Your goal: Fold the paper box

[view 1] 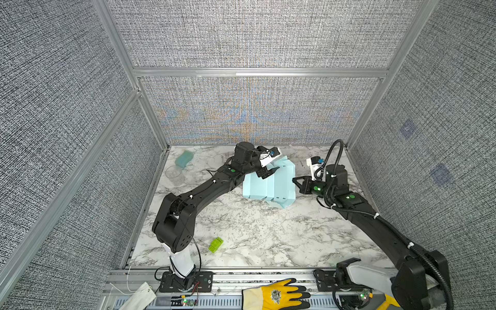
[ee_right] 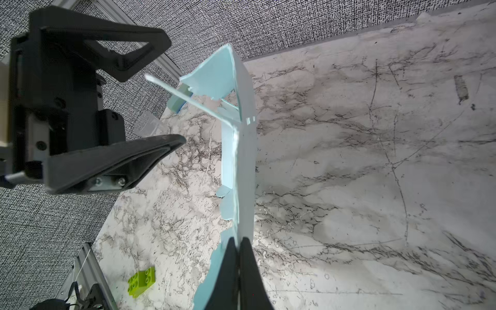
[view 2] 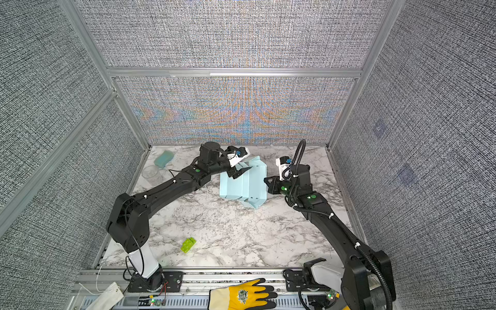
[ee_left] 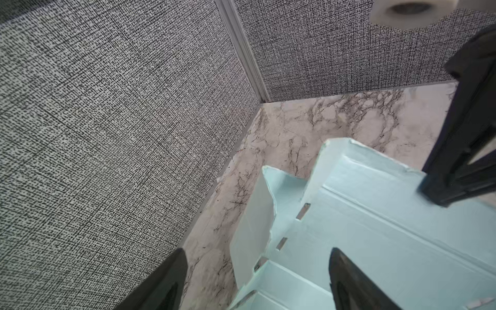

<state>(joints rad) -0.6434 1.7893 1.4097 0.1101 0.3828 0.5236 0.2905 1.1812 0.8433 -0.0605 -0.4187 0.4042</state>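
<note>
The paper box point(view 1: 279, 188) point(view 2: 249, 185) is a pale blue, partly folded cut-out held up over the back middle of the marble table. My left gripper point(view 1: 271, 169) point(view 2: 243, 171) hovers open over the box's far left part. In the left wrist view its fingers point(ee_left: 346, 279) straddle a raised side flap point(ee_left: 252, 228) without closing on it. My right gripper point(view 1: 294, 179) point(view 2: 265, 179) is shut on the box's upright right wall point(ee_right: 245, 161), with its fingertips point(ee_right: 232, 257) pinched on the edge. The left gripper point(ee_right: 174, 91) also shows in the right wrist view, jaws spread wide.
A lime-green toy brick point(view 1: 216, 244) point(view 2: 188, 244) point(ee_right: 141, 280) lies near the table's front left. A teal sponge block point(view 1: 184, 158) point(view 2: 164, 158) and a clear cup point(view 1: 173, 171) point(view 2: 152, 174) sit at the back left. Fabric walls point(view 1: 255, 107) enclose three sides. A yellow glove point(view 1: 273, 295) rests on the front rail.
</note>
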